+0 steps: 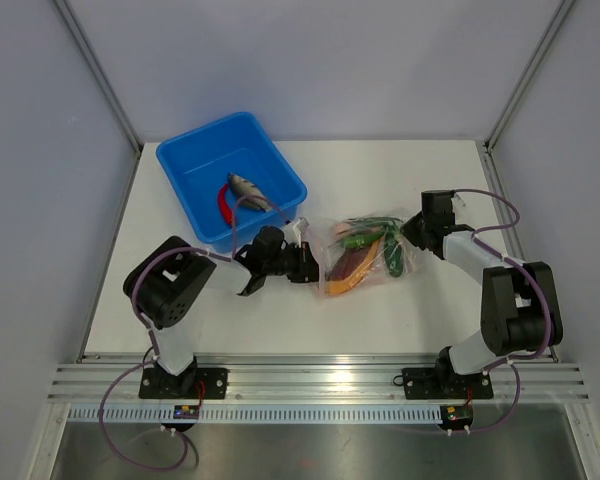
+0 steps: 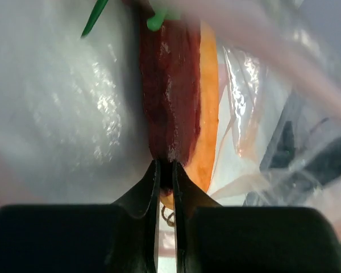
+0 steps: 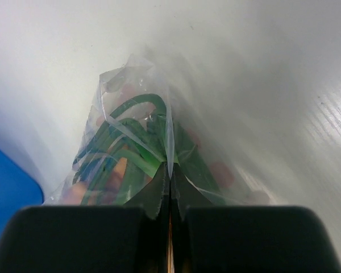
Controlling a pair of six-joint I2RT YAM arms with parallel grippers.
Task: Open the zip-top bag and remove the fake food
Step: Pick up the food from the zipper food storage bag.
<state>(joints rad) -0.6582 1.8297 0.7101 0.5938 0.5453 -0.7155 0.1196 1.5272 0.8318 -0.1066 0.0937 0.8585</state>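
Blue tub (image 1: pixel 195 190): sits far left at the back of the table (image 1: pixel 380 320), with two pieces of the fake food inside it, a grey fish (image 1: pixel 248 190) and a red chili (image 1: pixel 223 205), lying side by side.
Left claw (image 1: pixel 305 262): reaches in at the bag's left end. In my wrist view the fingers are drawn almost together, with only a thin slit between them (image 2: pixel 166 170). The near end of the dark red piece (image 2: pixel 167 85) is pinched in that slit.
Zip-top bag (image 1: pixel 330 245): lies mid-table just right of the tub, stretched between my two claws. It is clear, crinkled and glossy, with faint pink marks.
Inside the bag: the dark red piece lies long against an orange piece (image 2: pixel 207 102), and green beans (image 3: pixel 125 148) bunch up at the right end.
Right claw (image 1: pixel 408 238): is at the bag's right end with its fingers fully together (image 3: pixel 169 170), clamping a raised fold of the clear plastic above the beans.
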